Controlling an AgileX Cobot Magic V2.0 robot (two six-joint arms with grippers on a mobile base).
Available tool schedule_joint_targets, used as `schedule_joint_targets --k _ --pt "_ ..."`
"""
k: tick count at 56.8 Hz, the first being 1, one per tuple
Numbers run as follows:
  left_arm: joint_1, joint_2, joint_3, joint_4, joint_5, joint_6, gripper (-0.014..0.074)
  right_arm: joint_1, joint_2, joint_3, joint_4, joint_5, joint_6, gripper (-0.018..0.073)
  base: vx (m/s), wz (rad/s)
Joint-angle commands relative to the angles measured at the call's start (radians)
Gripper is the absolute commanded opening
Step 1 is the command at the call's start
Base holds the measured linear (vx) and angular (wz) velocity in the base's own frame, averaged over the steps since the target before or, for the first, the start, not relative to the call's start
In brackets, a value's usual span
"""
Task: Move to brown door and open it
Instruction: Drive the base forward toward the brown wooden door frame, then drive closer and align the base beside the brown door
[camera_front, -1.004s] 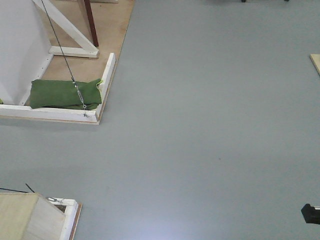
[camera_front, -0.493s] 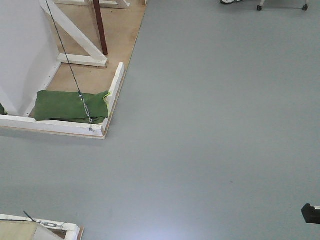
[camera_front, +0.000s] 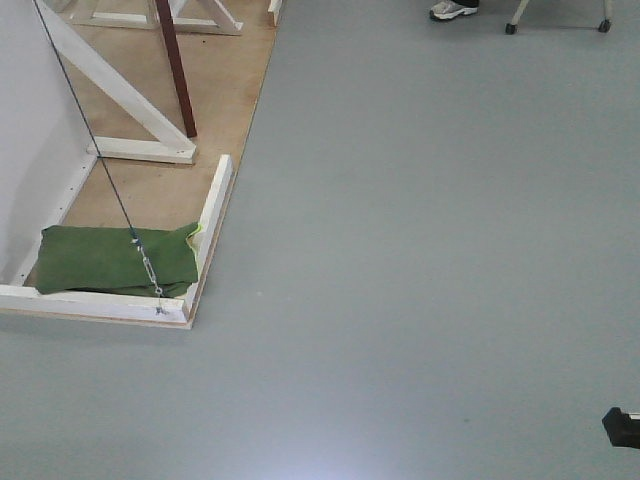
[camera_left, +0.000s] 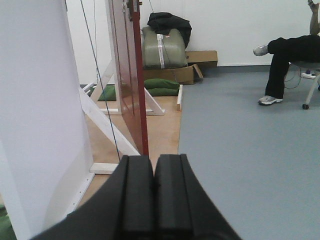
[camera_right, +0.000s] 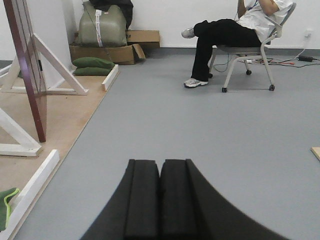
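Note:
The brown door (camera_left: 131, 75) stands edge-on in a white frame on a plywood base, ahead and left in the left wrist view. Its lower edge shows in the front view (camera_front: 176, 70) and at the far left of the right wrist view (camera_right: 27, 65). My left gripper (camera_left: 153, 162) is shut and empty, pointing at the door's foot from a distance. My right gripper (camera_right: 160, 167) is shut and empty, over grey floor to the right of the door base.
A white wall panel (camera_left: 40, 115) stands close on the left, braced by white struts and a steel cable (camera_front: 100, 160). A green sandbag (camera_front: 115, 260) lies on the base corner. A seated person on a wheeled chair (camera_right: 240, 35) is ahead right. Bags and boxes (camera_right: 105, 35) line the far wall.
The view has advanced over the floor: the plywood base and sandbag slid down the frame, the near-left wooden box left view, and the person's shoe and chair wheels came into view at the top.

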Motion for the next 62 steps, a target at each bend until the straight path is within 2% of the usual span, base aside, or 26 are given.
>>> schedule_joint_targets --k 1,62 --pt "0.001 -0.005 -0.026 -0.006 -0.075 -0.001 -0.0006 0.0 -0.006 0.006 0.0 -0.079 -0.008 0.0 0.36 -0.06" --pt "0.001 -0.005 -0.026 -0.006 -0.075 -0.001 -0.0006 0.0 -0.006 0.006 0.0 -0.079 -0.008 0.0 0.38 -0.08"
